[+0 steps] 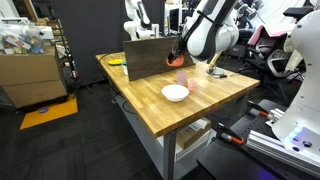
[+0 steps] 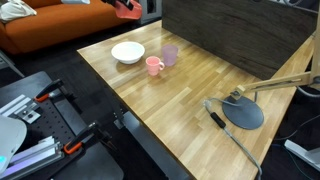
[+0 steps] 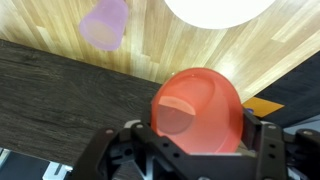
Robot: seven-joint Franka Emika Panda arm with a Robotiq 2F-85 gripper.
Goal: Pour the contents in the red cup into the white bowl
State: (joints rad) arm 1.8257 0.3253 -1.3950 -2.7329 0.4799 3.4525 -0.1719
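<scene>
We see the Robotiq gripper with its jaws pinching the red cup, a small, plain red-orange plastic tumbler, with one dark finger on each side of its wall in the wrist view. The cup is held in the air, clear of the table. In that view the white bowl, shallow, round and plain, lies at twelve o'clock from the cup, cut off by the top edge. A pale lilac translucent cup stands at about ten o'clock. A dark wood-grain board runs beneath the cup toward nine o'clock. We cannot tell what the cup contains.

In an exterior view the gripper hangs in front of the board, at about twelve o'clock from the bowl, which rests on the light butcher-block table.

In an exterior view the red cup shows at the top edge, at twelve o'clock from the bowl. A salmon-pink cup stands just beside the bowl at four o'clock and the lilac cup at three o'clock. A flat grey round disc lies well apart near the table's far corner.
</scene>
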